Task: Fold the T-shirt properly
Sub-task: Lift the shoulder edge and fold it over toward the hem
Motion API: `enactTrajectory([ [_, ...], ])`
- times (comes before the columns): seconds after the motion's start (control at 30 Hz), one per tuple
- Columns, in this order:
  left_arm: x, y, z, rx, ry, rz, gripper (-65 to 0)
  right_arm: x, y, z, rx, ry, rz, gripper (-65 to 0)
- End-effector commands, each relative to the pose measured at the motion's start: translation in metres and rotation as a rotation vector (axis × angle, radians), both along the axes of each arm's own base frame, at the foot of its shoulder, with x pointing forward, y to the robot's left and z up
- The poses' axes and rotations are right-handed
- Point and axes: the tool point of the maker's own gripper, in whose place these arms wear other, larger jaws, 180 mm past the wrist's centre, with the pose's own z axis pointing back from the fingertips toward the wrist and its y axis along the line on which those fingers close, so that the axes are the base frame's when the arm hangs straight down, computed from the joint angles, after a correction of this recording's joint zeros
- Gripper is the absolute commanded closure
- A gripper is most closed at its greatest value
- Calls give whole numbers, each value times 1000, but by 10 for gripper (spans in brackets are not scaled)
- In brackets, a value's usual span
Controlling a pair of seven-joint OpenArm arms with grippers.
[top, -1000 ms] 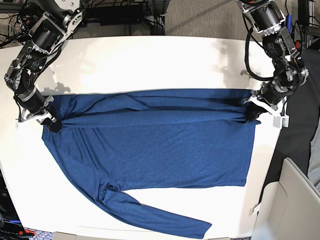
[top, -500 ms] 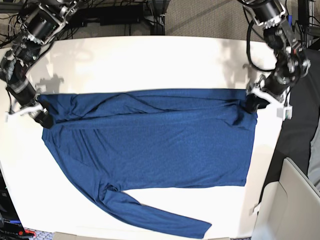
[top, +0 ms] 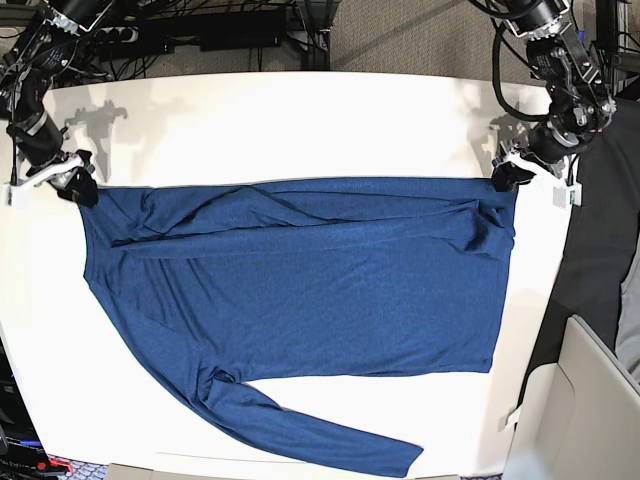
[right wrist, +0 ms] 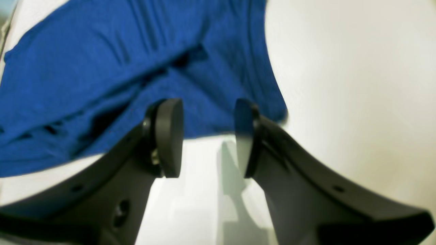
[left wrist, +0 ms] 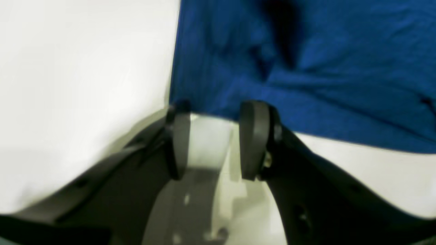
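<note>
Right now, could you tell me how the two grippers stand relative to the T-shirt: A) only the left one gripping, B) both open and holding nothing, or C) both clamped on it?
B: the left gripper and right gripper show bare table between their jaws, beside the T-shirt.

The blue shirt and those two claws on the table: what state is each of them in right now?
T-shirt: lying flat on the table, far edge folded over toward the middle, one sleeve stretched out at the near edge.
Left gripper: open, empty, just off the shirt's edge.
Right gripper: open, empty, just off the shirt's edge.
</note>
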Motion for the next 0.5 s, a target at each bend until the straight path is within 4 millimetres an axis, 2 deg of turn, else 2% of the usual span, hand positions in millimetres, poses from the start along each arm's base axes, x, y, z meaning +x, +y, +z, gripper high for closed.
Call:
enactTrajectory([
  [0.0,12,6,10,12,-31,-1,-241,8,-4,17,-13,-62,4,-250],
  [0.13,11,4,5,-5,-20,3,-241,0,-14,17,-15,-59,-30,-250],
  [0.47,18,-7,1,-56,-27,16,-238,-1,-15,16,-17,-56,-31,-250],
])
